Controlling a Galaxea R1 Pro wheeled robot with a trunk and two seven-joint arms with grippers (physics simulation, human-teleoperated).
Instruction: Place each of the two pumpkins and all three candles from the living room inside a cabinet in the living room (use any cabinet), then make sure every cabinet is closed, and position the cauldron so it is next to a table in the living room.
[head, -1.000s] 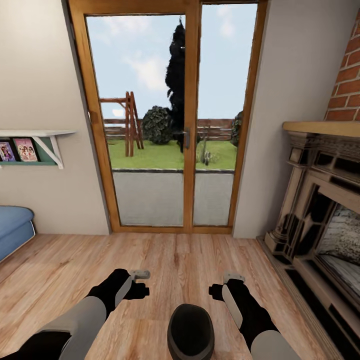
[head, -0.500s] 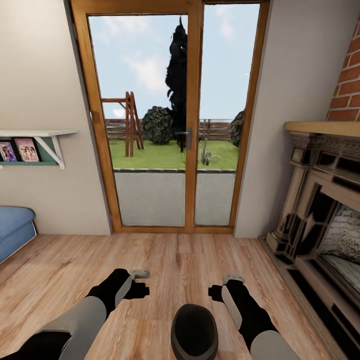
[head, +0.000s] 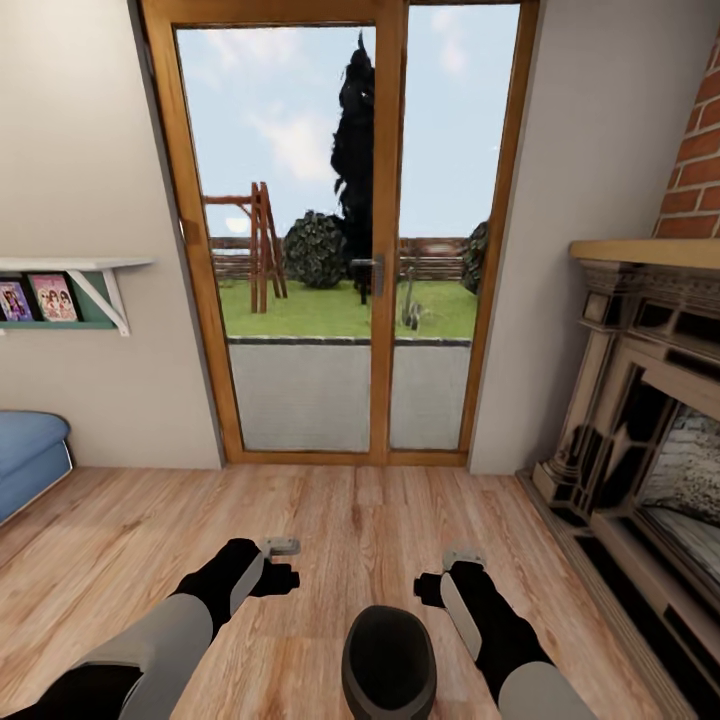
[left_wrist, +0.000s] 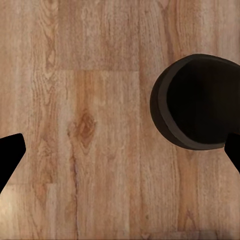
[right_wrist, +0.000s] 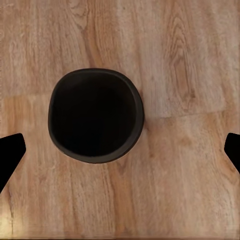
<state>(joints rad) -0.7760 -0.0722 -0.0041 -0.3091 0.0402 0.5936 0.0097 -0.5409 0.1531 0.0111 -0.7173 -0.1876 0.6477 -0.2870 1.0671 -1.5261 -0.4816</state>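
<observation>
**One cauldron on the floor, two spread grippers above it**

While both arms hang low over the pale wood-plank floor (head: 360, 510), one small round black wide-mouthed cauldron (head: 388, 662) stands upright on the boards between them, close to the robot's front. One left gripper (head: 283, 563) and one right gripper (head: 448, 570) show in the head view, each to its own side of the pot and apart from it.

From the right wrist, the cauldron (right_wrist: 96, 116) lies between the two spread black fingertips (right_wrist: 10, 155), untouched, its dark mouth facing the camera. From the left wrist, the pot (left_wrist: 197, 102) sits off toward one fingertip (left_wrist: 9, 152) of the wide-open jaws, nothing pinched.

One wood-framed glass door (head: 345, 240) stands ahead, one brick-topped stone fireplace (head: 640, 400) at the right, one white wall shelf (head: 70, 290) and one blue cushioned seat (head: 25, 455) at the left.
</observation>
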